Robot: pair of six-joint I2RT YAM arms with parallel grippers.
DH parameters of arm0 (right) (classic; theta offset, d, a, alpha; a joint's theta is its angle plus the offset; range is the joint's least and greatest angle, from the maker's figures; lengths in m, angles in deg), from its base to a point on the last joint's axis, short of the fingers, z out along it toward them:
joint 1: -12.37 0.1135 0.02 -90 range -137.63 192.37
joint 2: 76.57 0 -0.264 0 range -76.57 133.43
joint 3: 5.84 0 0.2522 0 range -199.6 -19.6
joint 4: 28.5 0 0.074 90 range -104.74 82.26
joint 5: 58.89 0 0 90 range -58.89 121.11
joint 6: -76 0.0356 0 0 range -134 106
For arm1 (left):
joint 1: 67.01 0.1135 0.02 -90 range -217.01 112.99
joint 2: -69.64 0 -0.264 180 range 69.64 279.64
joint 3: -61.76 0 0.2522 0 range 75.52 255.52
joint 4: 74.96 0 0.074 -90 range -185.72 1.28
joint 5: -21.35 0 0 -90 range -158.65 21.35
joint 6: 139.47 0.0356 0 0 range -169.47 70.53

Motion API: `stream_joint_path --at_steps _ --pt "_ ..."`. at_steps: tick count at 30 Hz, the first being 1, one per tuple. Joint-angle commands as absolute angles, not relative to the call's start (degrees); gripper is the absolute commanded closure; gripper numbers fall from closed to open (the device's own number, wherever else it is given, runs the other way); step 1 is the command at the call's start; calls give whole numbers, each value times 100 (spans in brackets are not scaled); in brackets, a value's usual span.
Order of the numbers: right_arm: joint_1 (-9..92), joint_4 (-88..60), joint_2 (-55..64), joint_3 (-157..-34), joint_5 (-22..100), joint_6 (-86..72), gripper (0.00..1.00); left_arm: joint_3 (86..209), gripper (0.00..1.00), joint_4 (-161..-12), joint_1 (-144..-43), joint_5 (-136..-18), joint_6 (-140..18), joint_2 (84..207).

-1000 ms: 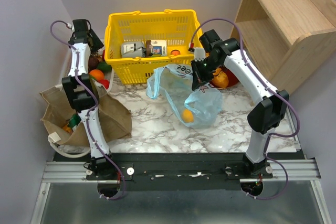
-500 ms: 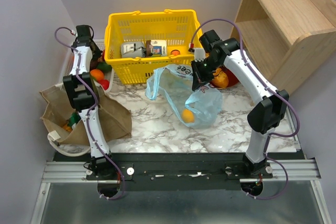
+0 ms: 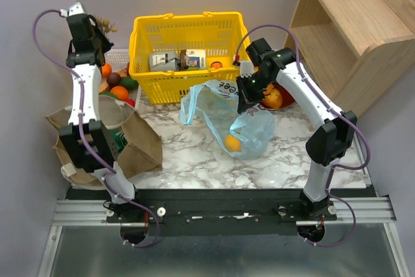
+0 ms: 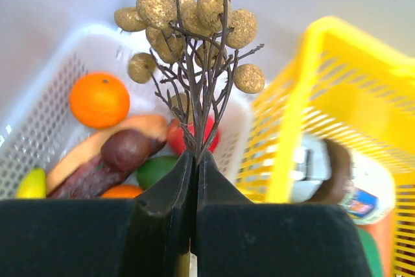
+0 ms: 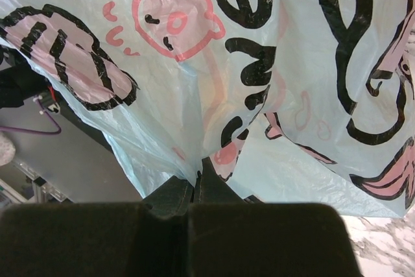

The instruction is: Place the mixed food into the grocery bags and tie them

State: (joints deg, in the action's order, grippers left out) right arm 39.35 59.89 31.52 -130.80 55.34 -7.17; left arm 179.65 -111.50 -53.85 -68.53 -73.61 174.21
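My left gripper (image 3: 97, 32) (image 4: 196, 155) is shut on the dark stem of a twig bunch of round golden-brown fruits (image 4: 188, 11) (image 3: 107, 28), held up above the white fruit tray (image 3: 120, 61). In that tray lie an orange (image 4: 99, 99), a dark fruit (image 4: 126, 149), and red and green fruits. Over the marble top, my right gripper (image 3: 246, 100) (image 5: 198, 176) is shut on a fold of the light-blue cartoon bag (image 3: 256, 128) (image 5: 194, 82), holding it up. An orange (image 3: 232, 143) lies inside it. The tan bag (image 3: 146, 147) stands open at the left.
A yellow mesh basket (image 3: 188, 30) (image 4: 324, 95) with cartons stands at the back centre. A wooden shelf (image 3: 350, 24) fills the back right corner. More oranges (image 3: 272, 98) lie behind my right arm. The left wall is close to my left arm.
My left gripper has shut on the twig bunch in the tray and lifted it up and to the left. The right gripper and blue bag have stayed put.
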Motion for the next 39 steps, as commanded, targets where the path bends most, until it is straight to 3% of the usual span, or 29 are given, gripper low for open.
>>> stream_joint_path --at_steps 1,7,10,14,15,19,25,29,36,39 --pt "3917 5935 2907 -13148 5537 -679 99 17607 100 -10585 -5357 -7225 -7083 16642" --pt "3900 5716 2767 -13271 5379 -574 99 16678 100 -10323 -5357 -7443 -7083 15193" --pt "3909 5400 2565 -13193 5274 -538 99 16360 100 -10251 -5470 -8742 -6961 14436" --pt "3909 4960 2319 -13009 4975 -424 99 15990 100 -10567 -6505 -9711 -6653 13515" --pt "3909 4751 2214 -12929 4957 -407 99 15876 100 -10629 -7169 -9808 -6652 13381" --pt "3909 3924 1836 -12096 4756 -398 99 14527 100 -10385 -8624 -10203 -6827 12617" --pt "3909 3035 1387 -11084 4017 -503 99 13021 100 -10575 -9846 -10011 -6635 11693" --pt "3909 2894 1045 -10758 4017 -547 99 12677 100 -10893 -10242 -9924 -6538 11640" --pt "3909 2587 631 -10239 4421 -433 99 12219 100 -10463 -10419 -8677 -6722 11780" --pt "3909 2586 578 -10091 4403 -450 99 12166 100 -9936 -10419 -8823 -6749 11903"
